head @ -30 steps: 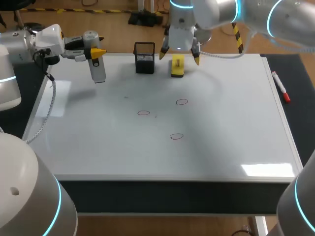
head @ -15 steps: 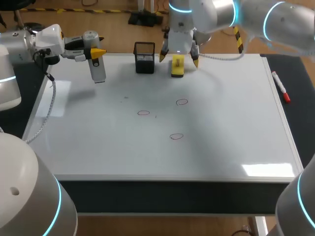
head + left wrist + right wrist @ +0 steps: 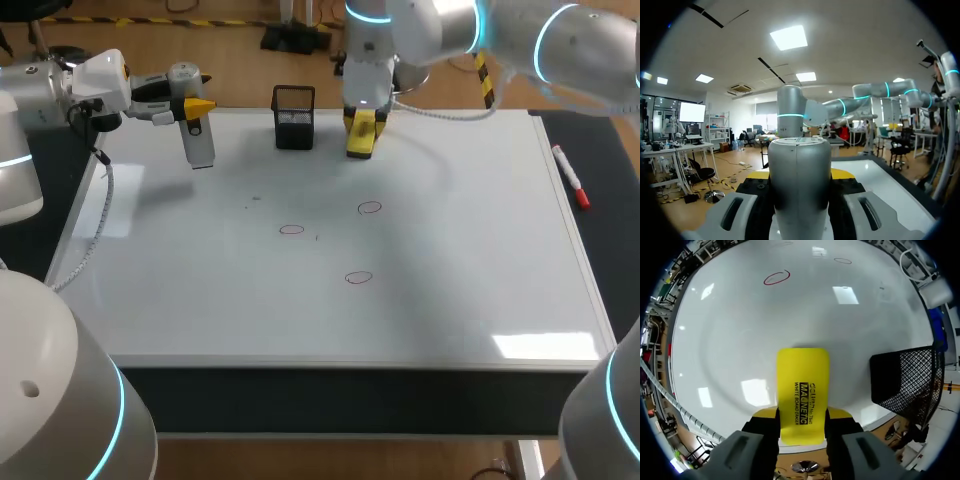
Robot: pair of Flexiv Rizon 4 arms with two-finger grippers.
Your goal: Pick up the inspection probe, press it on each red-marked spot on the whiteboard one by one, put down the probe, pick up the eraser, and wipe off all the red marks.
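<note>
Head view is showing the left gripper (image 3: 192, 108) hanging in the upper left of the frame, by the whiteboard's (image 3: 470, 260) far left corner, its fingers clamping the grey inspection probe (image 3: 199, 140) from two sides so that the probe is standing upright (whether its lower end is touching the board, I cannot tell). In the upper middle of the frame the right gripper (image 3: 361, 120) is standing over the yellow eraser (image 3: 361, 142), which is lying on the board just right of a black mesh holder (image 3: 293, 125); the right wrist view is showing both yellow fingertips (image 3: 766, 413) pressing against the eraser's long sides, so this claw is gripping it. Three red marks (image 3: 358, 278) are sitting unwiped near the middle of the frame, and a red marker (image 3: 571, 178) is lying along the board's right edge
</note>
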